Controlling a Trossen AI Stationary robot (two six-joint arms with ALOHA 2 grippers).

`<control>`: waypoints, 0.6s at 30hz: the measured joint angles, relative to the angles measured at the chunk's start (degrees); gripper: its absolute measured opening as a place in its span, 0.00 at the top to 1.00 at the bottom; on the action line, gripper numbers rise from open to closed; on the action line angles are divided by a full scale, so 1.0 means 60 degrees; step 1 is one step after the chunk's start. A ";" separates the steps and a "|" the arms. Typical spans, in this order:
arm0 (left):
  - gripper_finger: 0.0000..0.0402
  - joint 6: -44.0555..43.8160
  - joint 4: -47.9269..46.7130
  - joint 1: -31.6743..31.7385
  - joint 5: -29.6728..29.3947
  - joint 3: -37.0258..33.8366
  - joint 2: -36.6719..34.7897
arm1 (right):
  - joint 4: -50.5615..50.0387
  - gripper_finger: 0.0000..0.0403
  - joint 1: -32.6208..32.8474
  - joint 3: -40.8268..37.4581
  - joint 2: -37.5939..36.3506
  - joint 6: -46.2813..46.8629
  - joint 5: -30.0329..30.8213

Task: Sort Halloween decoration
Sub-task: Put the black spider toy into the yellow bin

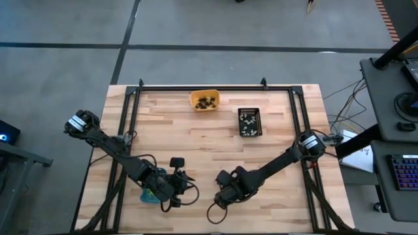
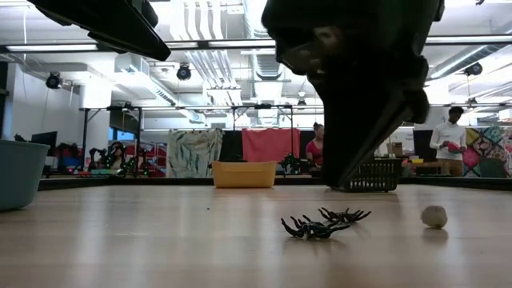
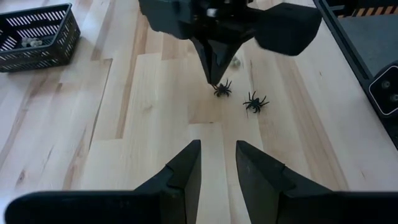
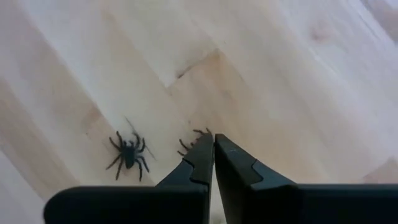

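Two black spider decorations lie on the wood near the table's front edge. One (image 4: 129, 152) (image 3: 255, 102) (image 2: 312, 228) lies apart. The legs of the other (image 4: 194, 138) (image 3: 222, 89) (image 2: 344, 214) show right beside my right gripper (image 4: 213, 140) (image 3: 214, 83) (image 1: 221, 196). That gripper is shut, points steeply down and hangs just above the spider in the low view. A whitish ball (image 2: 434, 216) (image 3: 235, 61) rests farther off. My left gripper (image 3: 217, 165) (image 1: 185, 194) hovers open to the left of them, with nothing between its fingers. My right gripper comes from above, pointing steeply down, its shut tips just over the nearer spider's legs (image 4: 186, 144). In the low view that spider lies flat on the table below the tips. Whether a fingertip touches a leg, I cannot tell.
An orange tray (image 1: 204, 100) with dark pieces and a black basket (image 1: 249, 122) with pale pieces stand at the far side. A blue tray (image 1: 147, 196) (image 2: 18, 172) sits under my left arm at the front left. Bare wood lies between the arms and the far trays.
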 joint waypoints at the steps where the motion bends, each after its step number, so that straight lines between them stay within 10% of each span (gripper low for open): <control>1: 0.79 0.0000 0.0000 0.0000 0.0000 0.0000 0.0000 | 0.0023 0.98 0.0002 0.0000 0.0000 -0.0348 0.0003; 9: 0.79 0.0000 0.0004 0.0000 0.0000 0.0000 0.0000 | 0.0022 0.90 0.0278 -0.0004 0.0000 -0.6255 -0.0321; 18: 0.79 0.0007 0.0018 0.0000 0.0000 0.0000 0.0000 | 0.0189 0.73 0.0277 -0.0004 0.0155 -0.6673 -0.0243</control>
